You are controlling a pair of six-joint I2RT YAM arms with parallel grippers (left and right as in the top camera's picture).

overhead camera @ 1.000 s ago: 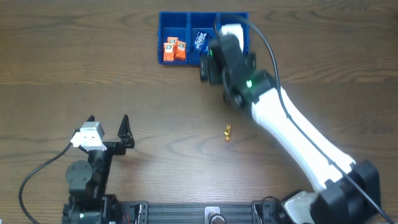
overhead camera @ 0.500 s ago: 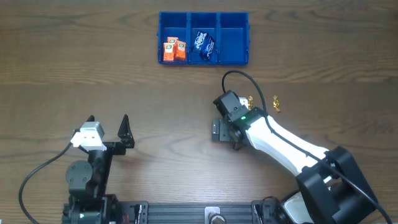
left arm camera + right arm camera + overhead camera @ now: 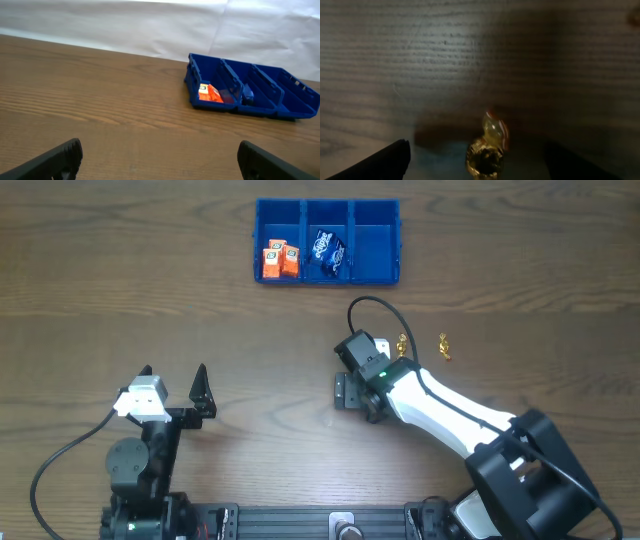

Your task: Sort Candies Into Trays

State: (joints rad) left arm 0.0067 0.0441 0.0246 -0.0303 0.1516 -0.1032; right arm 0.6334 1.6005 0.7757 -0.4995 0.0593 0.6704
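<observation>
Right gripper [image 3: 480, 162] spread wide around a gold-wrapped candy [image 3: 487, 145] on the wooden table [image 3: 100, 300]. Left gripper [image 3: 172, 380] spread, holding nothing. Orange packs [image 3: 280, 260] in the blue tray [image 3: 375, 240] carry unreadable print.

The tray [image 3: 376, 252] stands at the far middle of the table [image 3: 120, 280], three boxes [image 3: 280, 260] in its left compartment and two blue packets [image 3: 326, 248] in the middle one. Nearer, right of centre, lie a loose candy [image 3: 445, 347] and a second candy [image 3: 403, 340]. At centre, a third candy [image 3: 487, 150] lies between the spread fingers of the right gripper [image 3: 481, 162].
</observation>
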